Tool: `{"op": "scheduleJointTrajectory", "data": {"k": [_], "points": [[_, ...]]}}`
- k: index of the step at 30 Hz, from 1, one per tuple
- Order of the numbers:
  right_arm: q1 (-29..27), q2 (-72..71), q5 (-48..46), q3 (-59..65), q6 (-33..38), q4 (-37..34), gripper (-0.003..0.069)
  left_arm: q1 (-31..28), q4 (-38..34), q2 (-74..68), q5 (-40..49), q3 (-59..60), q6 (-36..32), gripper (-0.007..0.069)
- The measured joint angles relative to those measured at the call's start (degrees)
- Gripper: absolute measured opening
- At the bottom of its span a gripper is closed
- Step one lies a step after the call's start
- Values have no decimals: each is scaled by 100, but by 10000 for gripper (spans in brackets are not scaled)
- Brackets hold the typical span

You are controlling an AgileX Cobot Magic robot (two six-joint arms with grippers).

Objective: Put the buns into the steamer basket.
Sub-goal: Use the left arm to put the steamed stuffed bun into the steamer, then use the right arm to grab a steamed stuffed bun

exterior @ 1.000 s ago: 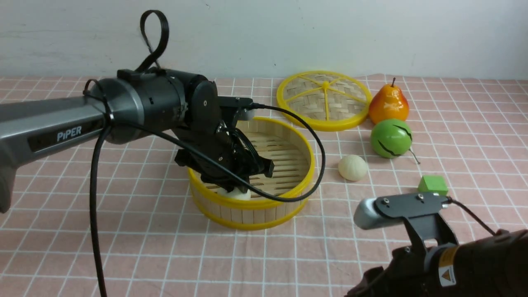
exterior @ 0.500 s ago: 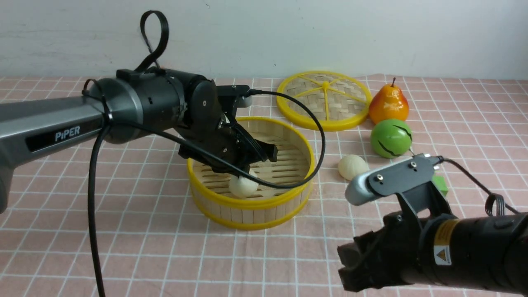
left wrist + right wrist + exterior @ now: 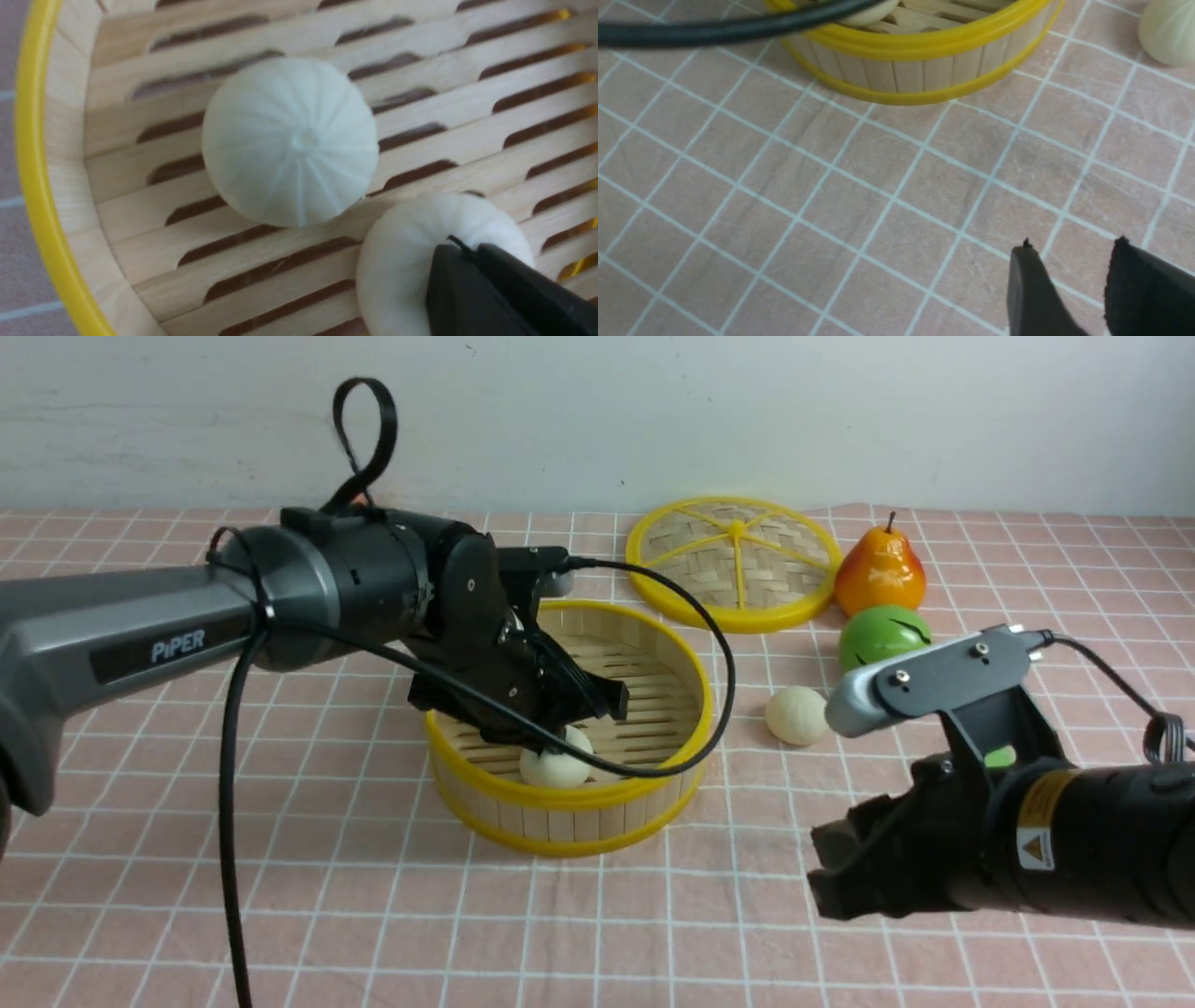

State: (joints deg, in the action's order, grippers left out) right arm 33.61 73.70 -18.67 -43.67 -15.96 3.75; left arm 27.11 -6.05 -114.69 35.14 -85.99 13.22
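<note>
The steamer basket (image 3: 569,798) stands mid-table. My left gripper (image 3: 553,739) hangs inside it, near the front wall. In the left wrist view two buns lie on the slatted floor of the basket (image 3: 32,140): one bun (image 3: 289,140) lies free, the other bun (image 3: 397,256) lies right under my left gripper (image 3: 460,245), whose fingers are pressed together and hold nothing. A bun (image 3: 555,767) in the basket shows in the front view. The third bun (image 3: 796,714) lies on the cloth right of the basket and also shows in the right wrist view (image 3: 1169,32). My right gripper (image 3: 1073,245) is open and empty above bare cloth, in front of the basket (image 3: 924,44).
The flat woven lid (image 3: 738,565) lies behind the basket. A pear (image 3: 879,571) and a green fruit (image 3: 878,637) stand at the right. A green cube (image 3: 999,756) is mostly hidden behind my right arm. The left arm's black cable (image 3: 719,653) loops over the basket.
My left gripper has shut; a bun lies right under it. My right arm has swung up and forward, towards the bun on the cloth.
</note>
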Motion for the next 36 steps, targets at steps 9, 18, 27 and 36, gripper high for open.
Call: {"op": "scheduleJointTrajectory", "data": {"k": [9, 18, 27, 36], "points": [[-458, 366, -2265, -1501, 5, 65, 242, 0, -131, 377, 993, -16, 370, 405], [-518, 1312, -2794, -2457, 132, 347, 242, 295, -39, 1499, 572, 701, 318, 542], [-1368, 2872, -2863, -3754, 762, -73, 334, 315, 363, 3281, -383, 2547, 259, 471], [-1791, 4313, -2855, -5263, 1596, -838, 393, 315, 503, 4712, -2220, 4111, 257, 88]]}}
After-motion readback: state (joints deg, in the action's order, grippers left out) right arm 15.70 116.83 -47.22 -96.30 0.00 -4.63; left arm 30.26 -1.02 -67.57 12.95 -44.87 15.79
